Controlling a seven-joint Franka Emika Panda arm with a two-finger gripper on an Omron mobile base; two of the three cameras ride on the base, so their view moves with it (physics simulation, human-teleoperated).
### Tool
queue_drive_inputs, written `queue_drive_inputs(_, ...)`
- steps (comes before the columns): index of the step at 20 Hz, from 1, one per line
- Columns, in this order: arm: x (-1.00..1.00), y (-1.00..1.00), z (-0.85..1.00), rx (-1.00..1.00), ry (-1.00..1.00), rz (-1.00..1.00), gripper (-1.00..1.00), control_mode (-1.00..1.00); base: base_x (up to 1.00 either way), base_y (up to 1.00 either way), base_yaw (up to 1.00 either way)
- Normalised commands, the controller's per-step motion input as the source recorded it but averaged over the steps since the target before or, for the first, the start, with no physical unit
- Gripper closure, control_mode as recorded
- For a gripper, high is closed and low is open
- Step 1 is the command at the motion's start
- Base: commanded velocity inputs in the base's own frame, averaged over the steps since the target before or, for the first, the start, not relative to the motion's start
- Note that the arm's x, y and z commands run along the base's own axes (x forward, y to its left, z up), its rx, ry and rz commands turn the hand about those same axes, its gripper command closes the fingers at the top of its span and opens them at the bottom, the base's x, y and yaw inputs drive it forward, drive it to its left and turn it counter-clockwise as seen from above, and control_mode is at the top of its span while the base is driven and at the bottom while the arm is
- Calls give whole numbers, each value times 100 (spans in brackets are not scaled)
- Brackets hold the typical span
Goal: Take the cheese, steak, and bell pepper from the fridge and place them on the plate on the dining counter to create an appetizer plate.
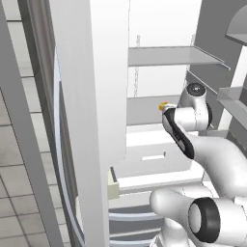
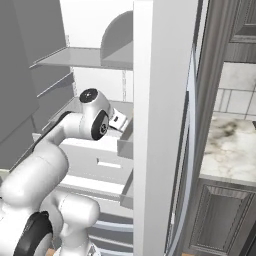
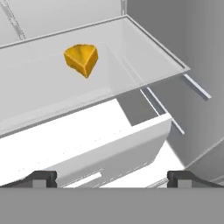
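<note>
One cheese (image 3: pixel 82 59) wedge, sitting alone on a fridge (image 1: pixel 91 96) shelf (image 3: pixel 52 83)

So the arm's reached inside the open fridge and the fingers (image 3: pixel 112 177) are spread wide with nothing between them. Cheese sits on the pale shelf right above the white drawer (image 3: pixel 109 144), well ahead of the tips, not touching them. From the left base view you can just spot it past the wrist.

I see the cheese (image 3: pixel 82 59), a small yellow-orange wedge, lying flat on a pale shelf inside the open fridge (image 3: pixel 144 57), above its white drawer.
</note>
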Motion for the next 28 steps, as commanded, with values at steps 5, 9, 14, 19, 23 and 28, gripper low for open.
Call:
queue_drive_inputs(5,59,-16,-4,0,0,0,-100,-100,0,0,0)
queue_drive_inputs(9,52,-11,-3,0,0,0,-100,-100,0,0,0)
queue_drive_inputs(14,40,-9,-4,0,0,0,-100,-100,0,0,0)
queue_drive_inputs(19,32,-6,-13,0,0,0,-100,-100,0,0,0)
queue_drive_inputs(23,27,0,-33,0,0,0,-100,-100,0,0,0)
queue_drive_inputs(28,40,-1,-26,0,0,0,-100,-100,0,0,0)
